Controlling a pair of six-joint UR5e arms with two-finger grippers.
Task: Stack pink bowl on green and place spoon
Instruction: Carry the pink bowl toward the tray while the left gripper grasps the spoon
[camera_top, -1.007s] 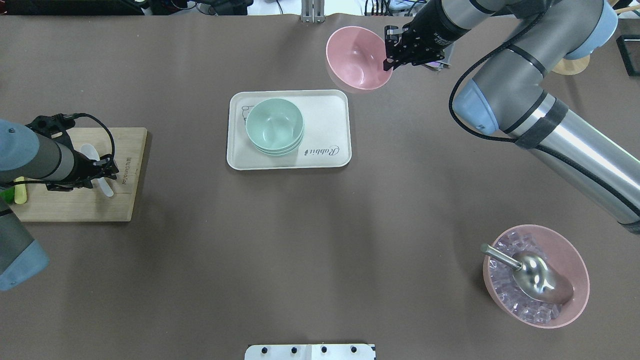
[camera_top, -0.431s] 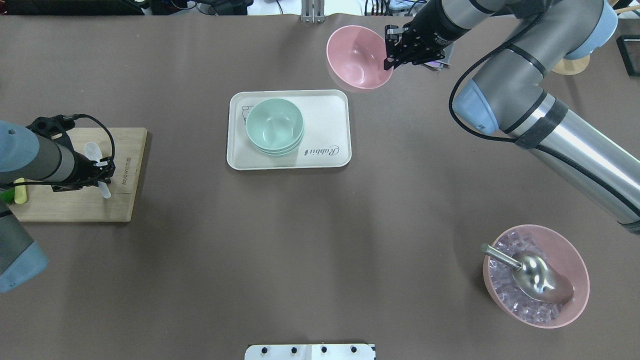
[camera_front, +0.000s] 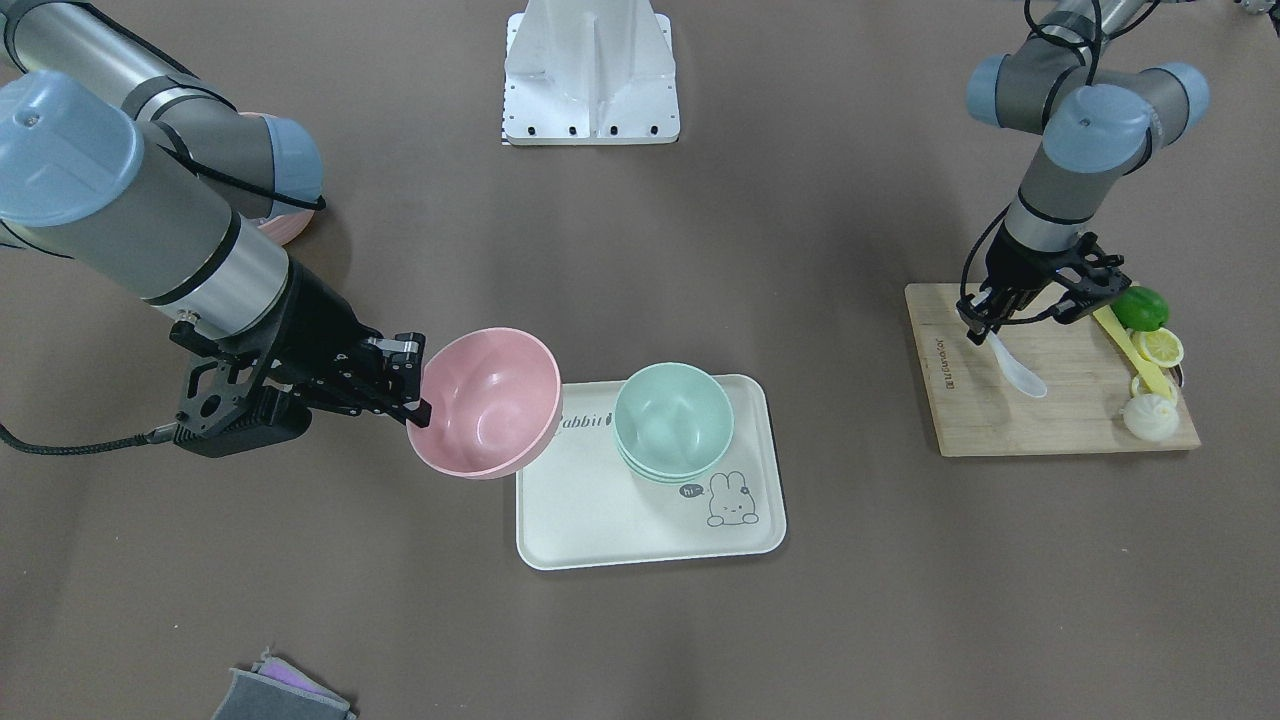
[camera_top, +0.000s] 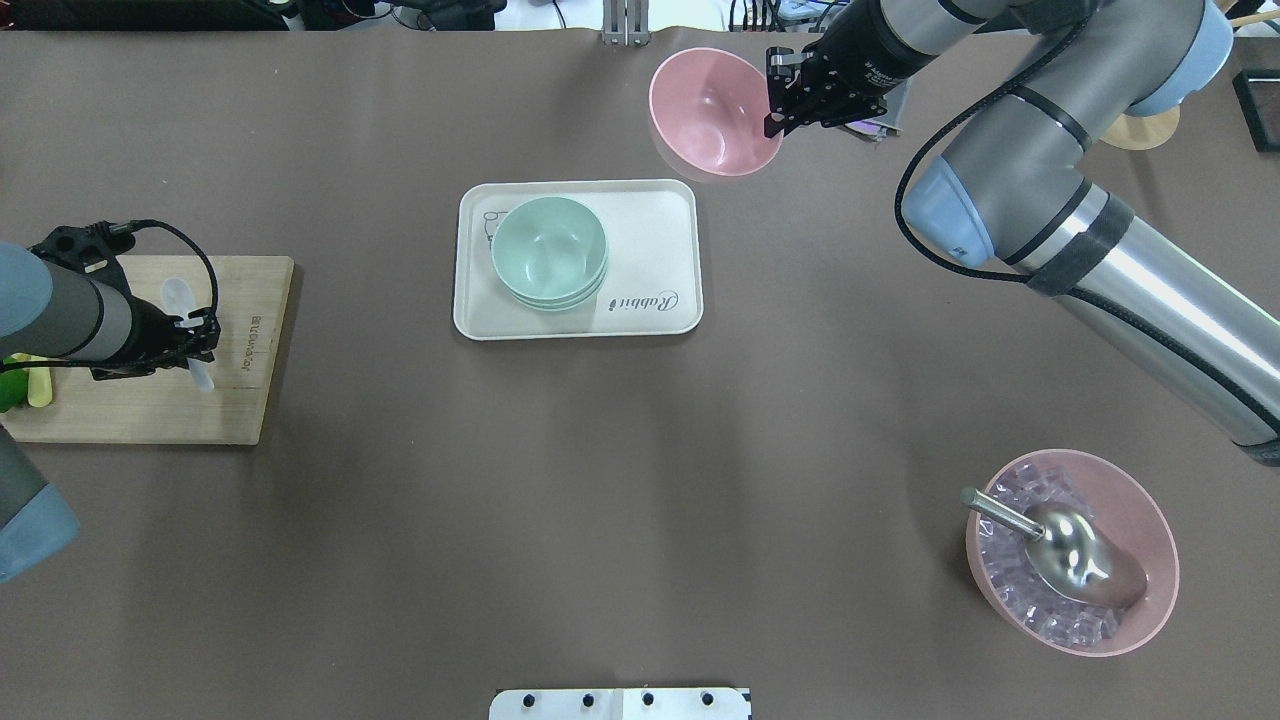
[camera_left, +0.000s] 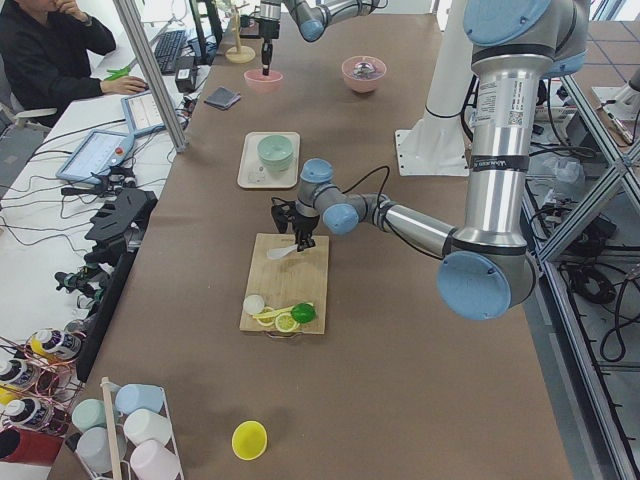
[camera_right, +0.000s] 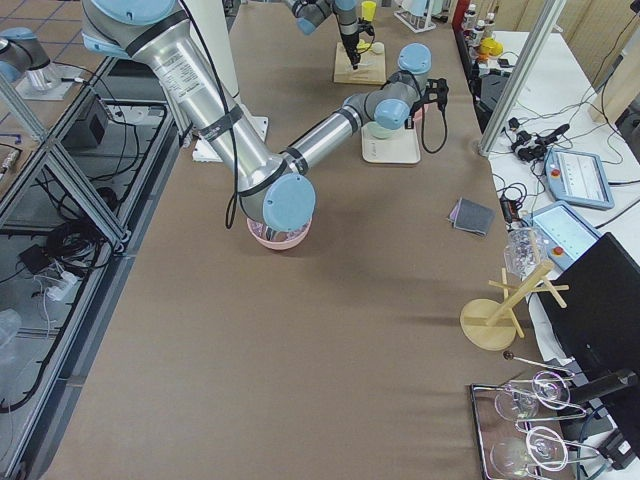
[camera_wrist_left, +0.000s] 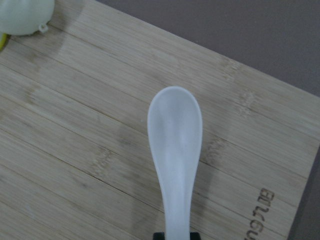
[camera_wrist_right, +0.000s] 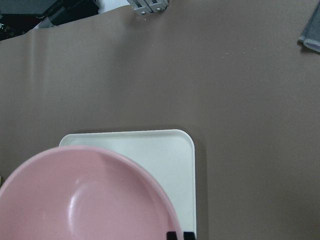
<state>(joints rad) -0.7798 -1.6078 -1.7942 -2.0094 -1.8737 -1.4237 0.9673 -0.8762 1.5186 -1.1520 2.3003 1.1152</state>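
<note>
My right gripper (camera_top: 775, 100) is shut on the rim of the small pink bowl (camera_top: 712, 110) and holds it tilted above the table, beyond the far right corner of the white tray (camera_top: 650, 260). The bowl also shows in the front view (camera_front: 485, 400) and in the right wrist view (camera_wrist_right: 85, 195). The mint-green bowl stack (camera_top: 549, 252) sits on the tray's left half. My left gripper (camera_top: 200, 340) is shut on the handle of the white spoon (camera_wrist_left: 176, 145), scoop just over the wooden board (camera_top: 150, 400).
On the board lie a lime (camera_front: 1140, 307), lemon slices and a pale yellow utensil (camera_front: 1120, 340). A larger pink bowl (camera_top: 1072, 550) with ice and a metal scoop stands near right. A grey cloth (camera_front: 280, 695) lies at the far edge.
My left gripper has closed on the spoon over the board. My right gripper has held the pink bowl still.
</note>
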